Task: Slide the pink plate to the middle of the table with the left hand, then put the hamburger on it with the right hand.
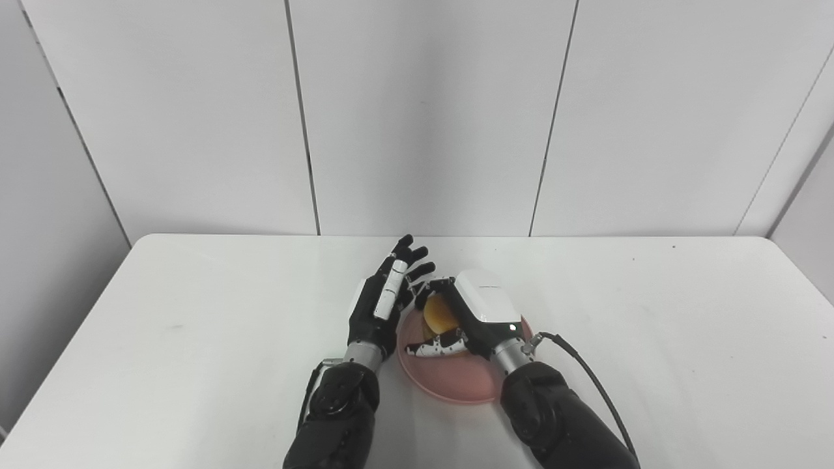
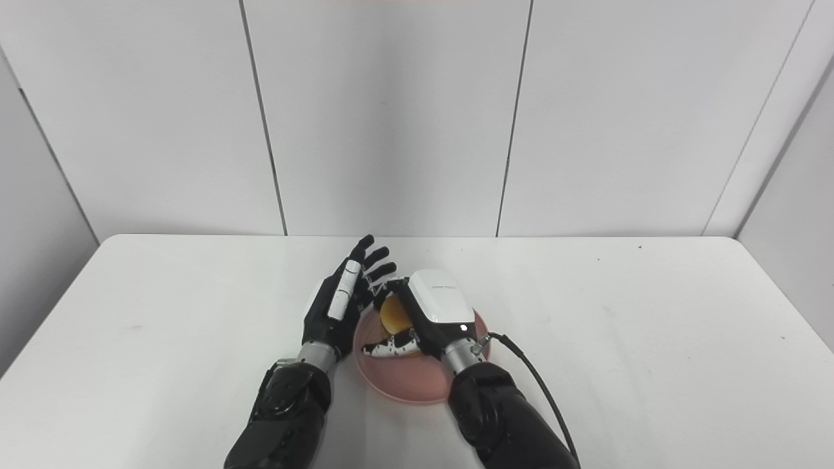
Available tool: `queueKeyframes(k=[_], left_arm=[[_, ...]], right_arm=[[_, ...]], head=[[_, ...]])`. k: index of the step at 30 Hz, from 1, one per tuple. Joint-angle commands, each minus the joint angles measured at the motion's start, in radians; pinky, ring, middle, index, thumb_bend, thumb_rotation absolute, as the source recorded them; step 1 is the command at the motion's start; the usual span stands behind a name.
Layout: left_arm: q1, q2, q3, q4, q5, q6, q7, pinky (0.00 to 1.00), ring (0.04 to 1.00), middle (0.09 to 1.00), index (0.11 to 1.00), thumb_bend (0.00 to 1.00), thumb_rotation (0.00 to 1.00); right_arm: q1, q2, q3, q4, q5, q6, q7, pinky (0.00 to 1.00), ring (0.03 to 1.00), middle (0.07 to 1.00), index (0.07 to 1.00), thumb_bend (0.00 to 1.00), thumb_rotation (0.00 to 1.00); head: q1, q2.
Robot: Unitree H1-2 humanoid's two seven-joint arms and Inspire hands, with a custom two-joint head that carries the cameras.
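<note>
We see the right robot hand grasping the hamburger, holding it over the pink plate. The left robot hand stands just beside the plate's left rim, released, its fingers spread and upright. The plate lies near the middle of the white desk.

The right hand covered most of the hamburger and the pink plate's far rim. Whether the hamburger touched the plate could not be told. Both forearms were cut off by the bottom edge.
</note>
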Motion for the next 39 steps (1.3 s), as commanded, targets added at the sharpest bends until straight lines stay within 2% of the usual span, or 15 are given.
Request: queueKeyframes(k=[1, 3, 4, 5, 6, 9, 16, 21, 24, 26, 30, 33, 37, 39], left_arm=[[0.057, 0.007, -0.001, 0.031, 0.001, 0.061, 0.003, 0.73, 0.795, 0.851, 0.907, 0.78, 0.75], [0.06, 0.008, -0.004, 0.021, 0.005, 0.067, 0.005, 0.73, 0.786, 0.844, 0.925, 0.78, 0.76], [0.062, 0.008, -0.006, 0.018, 0.006, 0.069, 0.006, 0.73, 0.783, 0.838, 0.931, 0.77, 0.75], [0.063, 0.009, -0.004, 0.016, 0.002, 0.068, 0.001, 0.73, 0.782, 0.835, 0.934, 0.77, 0.75], [0.064, 0.009, -0.002, 0.014, -0.003, 0.07, -0.003, 0.73, 0.781, 0.824, 0.928, 0.76, 0.74], [0.064, 0.01, 0.0, 0.011, -0.005, 0.072, -0.005, 0.72, 0.773, 0.796, 0.902, 0.76, 0.73], [0.058, 0.016, -0.002, 0.029, 0.0, 0.065, -0.011, 0.76, 0.787, 0.769, 0.89, 0.79, 0.76], [0.059, 0.021, -0.013, 0.035, 0.014, 0.058, -0.006, 0.78, 0.802, 0.797, 0.89, 0.83, 0.77], [0.073, 0.007, 0.0, 0.008, 0.008, 0.048, 0.021, 0.78, 0.814, 0.795, 0.873, 0.8, 0.74], [0.088, 0.001, -0.002, -0.025, 0.021, 0.045, 0.045, 0.75, 0.831, 0.823, 0.857, 0.79, 0.76], [0.115, -0.005, -0.012, -0.083, 0.034, 0.024, 0.062, 0.81, 0.846, 0.858, 0.844, 0.76, 0.78], [0.134, -0.006, -0.029, -0.116, 0.065, -0.007, 0.086, 0.83, 0.854, 0.868, 0.844, 0.76, 0.79], [0.158, -0.007, -0.047, -0.157, 0.122, -0.083, 0.15, 0.87, 0.882, 0.888, 0.834, 0.76, 0.81], [0.168, 0.004, -0.064, -0.171, 0.183, -0.135, 0.204, 0.89, 0.915, 0.914, 0.854, 0.74, 0.83]], right_arm=[[-0.021, -0.02, 0.001, -0.045, -0.013, -0.044, -0.023, 0.47, 0.564, 0.63, 0.623, 0.58, 0.51], [-0.014, -0.028, 0.003, -0.064, -0.015, -0.051, -0.032, 0.56, 0.653, 0.699, 0.683, 0.62, 0.72], [-0.012, -0.03, 0.004, -0.069, -0.017, -0.053, -0.034, 0.59, 0.681, 0.721, 0.699, 0.63, 0.78], [-0.007, -0.034, 0.002, -0.083, -0.016, -0.058, -0.038, 0.61, 0.695, 0.732, 0.708, 0.64, 0.82], [-0.003, -0.036, 0.0, -0.095, -0.013, -0.063, -0.041, 0.64, 0.723, 0.754, 0.723, 0.66, 0.9], [0.012, -0.042, -0.008, -0.141, -0.01, -0.065, -0.04, 0.66, 0.743, 0.776, 0.738, 0.69, 0.99], [0.041, -0.051, -0.034, -0.247, -0.012, -0.065, -0.041, 0.65, 0.733, 0.773, 0.733, 0.72, 1.0], [0.066, -0.052, -0.075, -0.312, 0.016, -0.082, -0.05, 0.63, 0.72, 0.764, 0.725, 0.69, 1.0], [0.086, -0.047, -0.116, -0.334, 0.045, -0.113, -0.088, 0.6, 0.704, 0.754, 0.714, 0.7, 1.0], [0.099, -0.041, -0.143, -0.342, 0.061, -0.127, -0.114, 0.58, 0.69, 0.743, 0.705, 0.69, 1.0], [0.113, -0.038, -0.205, -0.272, 0.101, -0.197, -0.199, 0.59, 0.685, 0.724, 0.692, 0.64, 1.0], [0.12, -0.036, -0.245, -0.192, 0.162, -0.233, -0.218, 0.62, 0.707, 0.74, 0.708, 0.66, 1.0], [0.14, 0.009, -0.322, -0.131, 0.388, -0.258, -0.151, 0.68, 0.753, 0.788, 0.759, 0.73, 1.0], [0.139, 0.024, -0.357, -0.074, 0.48, -0.297, -0.127, 0.66, 0.761, 0.801, 0.797, 0.71, 1.0]], head=[[-0.003, 0.003], [-0.006, 0.0], [-0.006, 0.0], [-0.007, -0.002], [-0.006, -0.002], [-0.004, 0.0], [-0.01, -0.003], [-0.009, -0.001], [-0.007, 0.003], [-0.007, 0.005], [-0.009, 0.006], [-0.007, 0.01], [-0.013, 0.011], [-0.017, 0.012]])
